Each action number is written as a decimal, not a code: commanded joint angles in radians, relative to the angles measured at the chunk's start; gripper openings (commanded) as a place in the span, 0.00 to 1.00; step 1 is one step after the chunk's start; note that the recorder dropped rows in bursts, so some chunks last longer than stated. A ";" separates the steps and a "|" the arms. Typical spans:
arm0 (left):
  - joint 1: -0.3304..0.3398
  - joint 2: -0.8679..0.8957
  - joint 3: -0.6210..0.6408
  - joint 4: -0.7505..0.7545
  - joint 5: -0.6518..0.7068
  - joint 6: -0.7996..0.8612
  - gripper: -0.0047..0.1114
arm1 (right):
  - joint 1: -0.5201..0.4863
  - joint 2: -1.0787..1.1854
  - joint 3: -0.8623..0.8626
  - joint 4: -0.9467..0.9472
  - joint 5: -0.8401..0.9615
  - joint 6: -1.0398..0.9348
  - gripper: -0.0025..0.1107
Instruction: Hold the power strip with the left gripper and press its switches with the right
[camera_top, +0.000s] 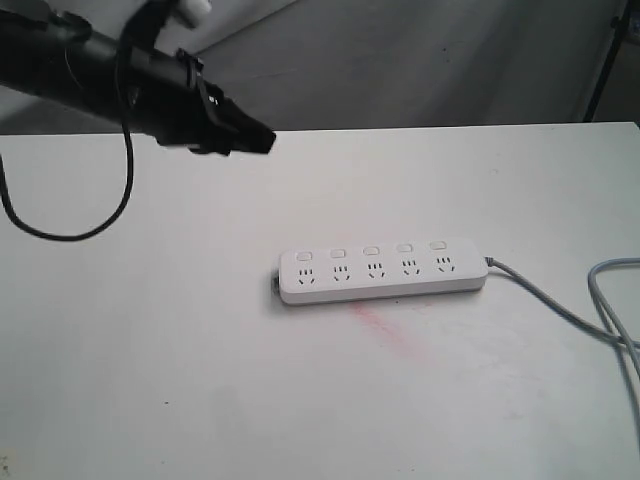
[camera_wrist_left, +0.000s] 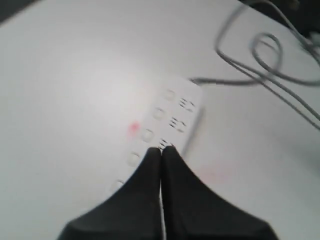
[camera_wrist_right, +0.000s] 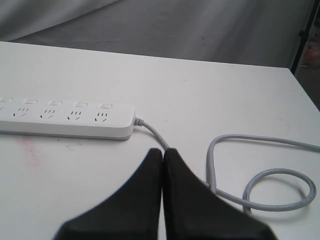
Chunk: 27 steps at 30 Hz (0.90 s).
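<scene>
power strip (camera_top: 382, 271): flat mid-table, grey cable (camera_top: 545, 297) trailing to right edge | left gripper (camera_top: 240, 133): near far-left corner, jaws seemingly together (blurred), empty | right gripper (camera_wrist_right: 162, 155): jaws together, empty | handling: probably light, rigid, slippery; pinch cable-free end across its width

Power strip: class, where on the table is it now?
In the exterior view the power strip lies flat right of centre, grey cable trailing right, left gripper up-left and apart.
</scene>
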 joint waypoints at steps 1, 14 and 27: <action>0.001 -0.116 -0.008 -0.015 -0.164 -0.081 0.04 | 0.002 -0.006 0.004 0.007 -0.001 0.000 0.02; 0.026 -0.515 0.000 0.135 -0.295 -0.096 0.04 | 0.002 -0.006 0.004 0.007 -0.001 0.000 0.02; 0.354 -0.935 0.330 0.184 -0.368 -0.209 0.04 | 0.002 -0.006 0.004 0.007 -0.001 0.000 0.02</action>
